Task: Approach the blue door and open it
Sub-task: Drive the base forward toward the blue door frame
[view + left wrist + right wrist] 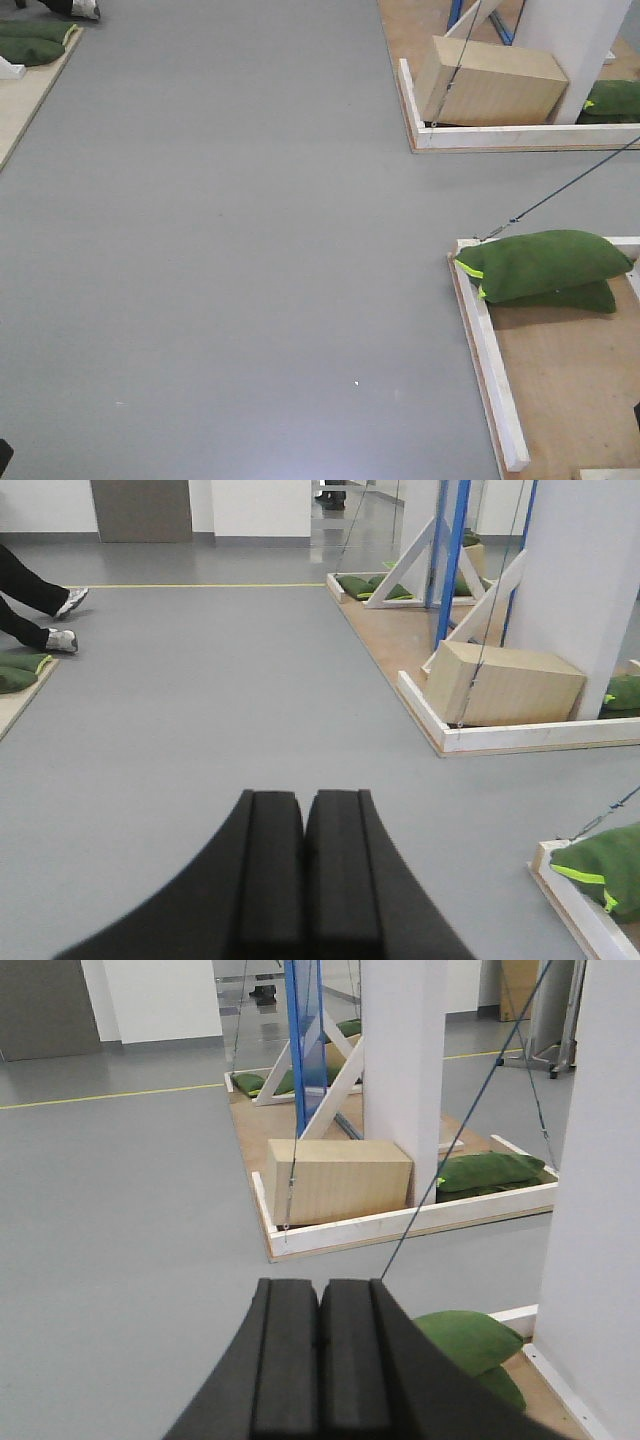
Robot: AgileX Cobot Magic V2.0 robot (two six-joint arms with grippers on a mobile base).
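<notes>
In the left wrist view, a person's dark-trousered legs in white-and-grey trainers [45, 615] stand at 9 o'clock on the plain grey floor [200, 710]. The black, padded left gripper [304, 798] sits at 6 o'clock. Its two fingers are pressed flat together with nothing between them, and they touch neither the floor nor any object. At 3 o'clock a pale tan rectangular box [510, 685] rests inside a white-framed plywood platform [520, 737], against a broad white pillar [590, 580]. The tall, glossy bright-blue door [452, 550] rises at 1 o'clock behind the box, well apart from the gripper. It is seen nearly edge-on, so its handle cannot be made out. In the right wrist view the black, padded right gripper [320, 1288] is also at 6 o'clock, likewise clenched on nothing, pads meeting along a thin seam. Here the blue door [300, 1030] stands at 12 o'clock, with a white diagonal brace [335, 1085] just beside it, the tan box [340, 1180] in front and the white pillar [403, 1050] to its right. A thin dark cable [450, 1150] slants down toward the gripper, and a stuffed dark-green sandbag [470, 1340] lies at 4 o'clock. The front-facing view shows bare floor across the left and centre, the box [490, 80] at 1 o'clock and the sandbag [545, 262] at 3 o'clock.
</notes>
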